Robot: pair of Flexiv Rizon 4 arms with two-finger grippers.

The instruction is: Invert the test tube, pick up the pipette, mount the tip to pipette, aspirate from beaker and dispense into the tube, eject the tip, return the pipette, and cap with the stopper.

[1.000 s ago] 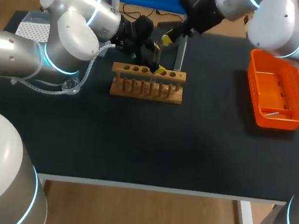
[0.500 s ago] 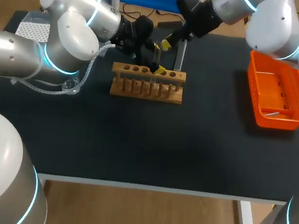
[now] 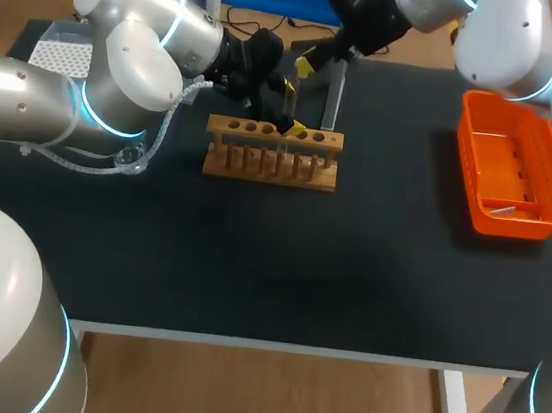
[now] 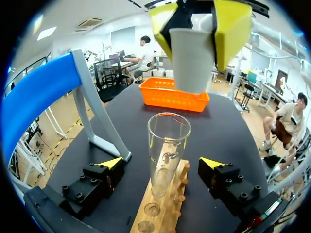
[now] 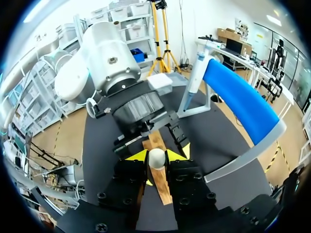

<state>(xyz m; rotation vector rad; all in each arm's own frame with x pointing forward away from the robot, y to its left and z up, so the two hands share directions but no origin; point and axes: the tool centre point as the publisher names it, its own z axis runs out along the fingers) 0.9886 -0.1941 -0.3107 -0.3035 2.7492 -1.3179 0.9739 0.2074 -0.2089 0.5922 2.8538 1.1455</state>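
Right gripper [image 5: 156, 156] has eased back, clamping the stopper [image 4: 191, 60]; left gripper [image 4: 161, 165] wide, test tube [image 4: 167, 141] between its fingers [image 4: 104, 171]; best to centre stopper over the mouth, press straight.

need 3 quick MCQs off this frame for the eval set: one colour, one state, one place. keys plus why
1. The basket is: A blue; B orange; C green.
2. The test tube is: A lying flat; B capped; C upright in the wooden rack, mouth open.
3. The stopper is: A between the right gripper's fingers; B in the basket; C in the test tube's mouth.

1 B: the head view shows its walls orange.
2 C: the left wrist view shows it standing in a rack hole with a bare rim.
3 A: both wrist views show yellow tips pressed on its two sides, above the test tube and clear of it.
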